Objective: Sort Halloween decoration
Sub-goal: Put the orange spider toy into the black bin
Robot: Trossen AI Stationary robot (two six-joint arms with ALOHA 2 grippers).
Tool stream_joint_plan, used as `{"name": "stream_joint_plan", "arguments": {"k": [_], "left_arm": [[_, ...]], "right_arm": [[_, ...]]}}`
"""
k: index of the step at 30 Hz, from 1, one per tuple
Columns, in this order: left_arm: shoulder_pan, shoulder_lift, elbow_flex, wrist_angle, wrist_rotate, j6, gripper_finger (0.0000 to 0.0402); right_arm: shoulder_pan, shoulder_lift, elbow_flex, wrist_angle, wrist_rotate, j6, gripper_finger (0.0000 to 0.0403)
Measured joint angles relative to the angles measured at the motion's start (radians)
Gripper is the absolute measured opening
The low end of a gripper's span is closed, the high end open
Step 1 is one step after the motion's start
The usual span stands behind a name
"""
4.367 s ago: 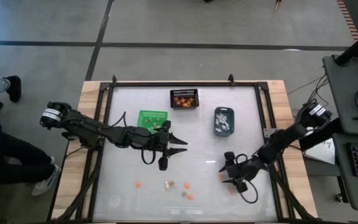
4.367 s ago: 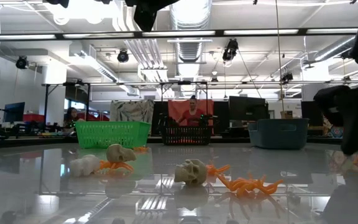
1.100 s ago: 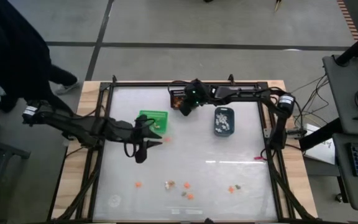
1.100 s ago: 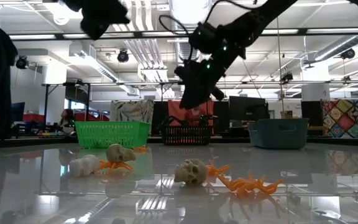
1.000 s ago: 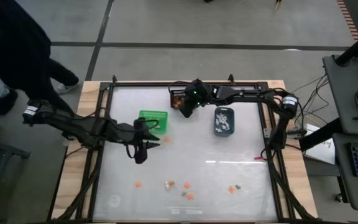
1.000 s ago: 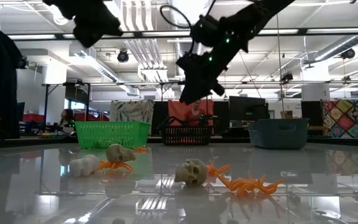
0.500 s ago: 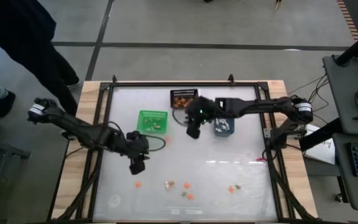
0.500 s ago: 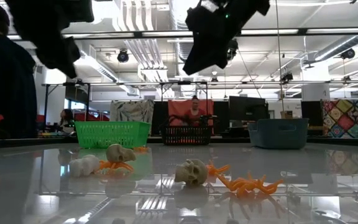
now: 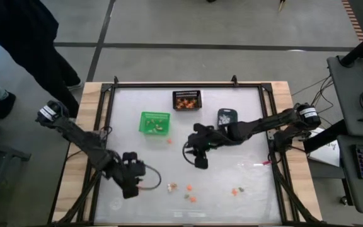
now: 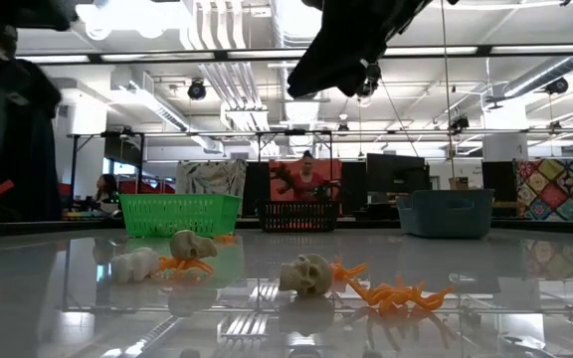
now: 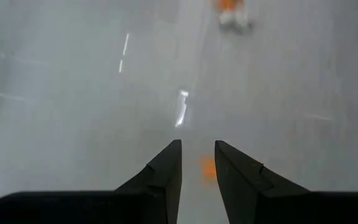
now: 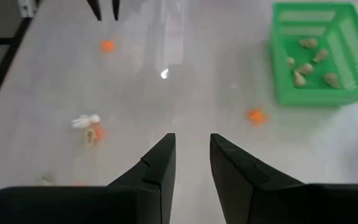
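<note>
Left gripper (image 9: 130, 189) hangs low over the table (image 9: 232, 145) near its front-left corner, fingers a narrow gap apart, holding nothing; an orange trinket (image 11: 209, 167) lies on the table between its tips. Right gripper (image 9: 200, 162) sits mid-table, fingers likewise slightly parted and empty. Loose trinkets: a small cluster (image 9: 181, 189) near the front edge, a skull (image 10: 305, 273) among them, one orange piece (image 9: 168, 141) beside the green bin (image 9: 154, 122). Tan trinkets (image 12: 309, 59) lie in the green bin, orange ones in the black mesh bin (image 9: 186, 99).
</note>
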Motion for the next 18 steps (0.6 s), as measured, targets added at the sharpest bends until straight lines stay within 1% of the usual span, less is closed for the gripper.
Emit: {"name": "stream_joint_plan", "arguments": {"k": [4, 8, 13, 18], "left_arm": [[-0.083, 0.068, 0.034, 0.001, -0.039, -0.062, 0.0077], [-0.132, 0.127, 0.072, -0.008, -0.048, -0.115, 0.0077], [-0.155, 0.19, 0.094, -0.035, -0.054, -0.214, 0.0084], [-0.162, 0.221, 0.096, -0.03, -0.045, -0.256, 0.011]], "right_arm": [[0.023, 0.0, -0.023, 0.069, 0.0, 0.0, 0.0086], [0.024, 0.0, -0.028, 0.088, 0.001, 0.0, 0.0084], [0.024, 0.0, -0.029, 0.102, 0.002, 0.0, 0.0088], [0.024, 0.0, -0.029, 0.118, 0.001, 0.004, 0.009]]}}
